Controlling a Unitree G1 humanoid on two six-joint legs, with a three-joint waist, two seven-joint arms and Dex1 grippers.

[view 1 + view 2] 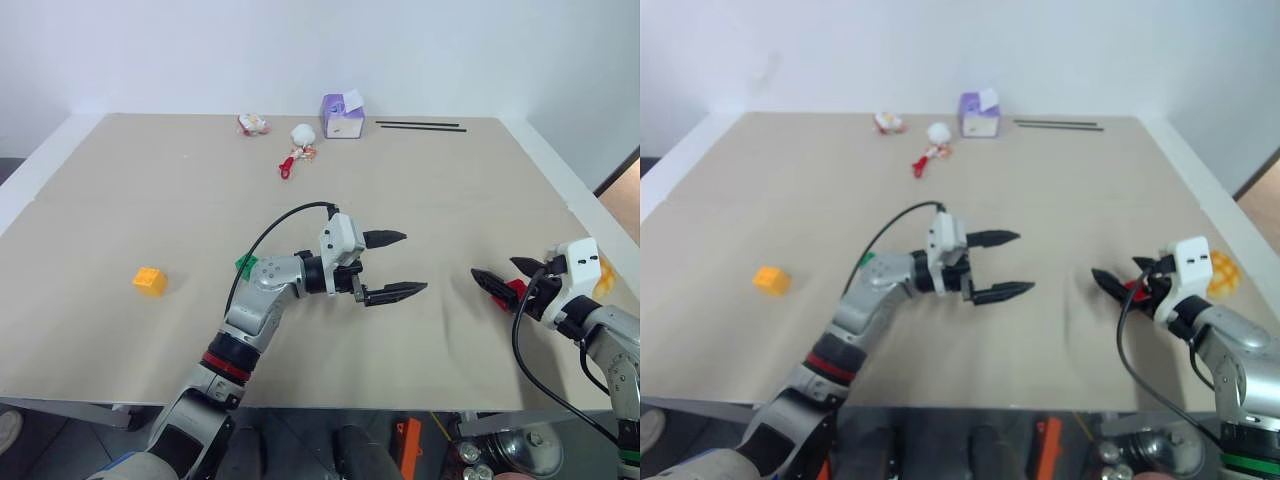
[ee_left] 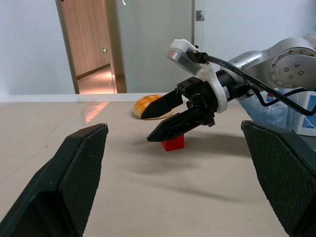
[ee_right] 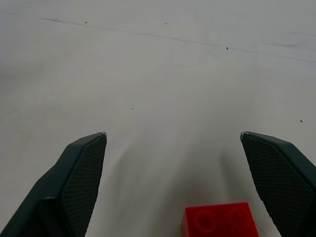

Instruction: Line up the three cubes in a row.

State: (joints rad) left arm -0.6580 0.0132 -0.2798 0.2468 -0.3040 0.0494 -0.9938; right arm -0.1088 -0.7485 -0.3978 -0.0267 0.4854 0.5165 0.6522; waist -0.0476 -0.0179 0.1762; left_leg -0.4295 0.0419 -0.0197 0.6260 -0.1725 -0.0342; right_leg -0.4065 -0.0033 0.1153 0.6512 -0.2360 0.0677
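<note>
The right end effector [image 1: 497, 277] sits low over the bench [image 1: 420, 190] on the robot's right, its two black fingers spread wide with nothing between the pads. The red cube [image 3: 219, 220] lies on the bench between those fingers, close in toward the wrist and nearer one finger than the other, studs up. By my reading this is the relation the next move hangs on: the cube is inside the span, so the fingers need only centre on it and close. The left end effector [image 1: 395, 265], near the bench's middle, points across toward the right one, its fingers also wide apart and empty; it is well apart from the red cube, so the right arm is plainly the nearer. The green cube [image 1: 246, 265] peeks out just behind the left forearm, mostly hidden. The yellow-orange cube [image 1: 149, 281] rests alone well off to the left. A purple-and-white box [image 1: 342, 116] stands at the far edge.
</note>
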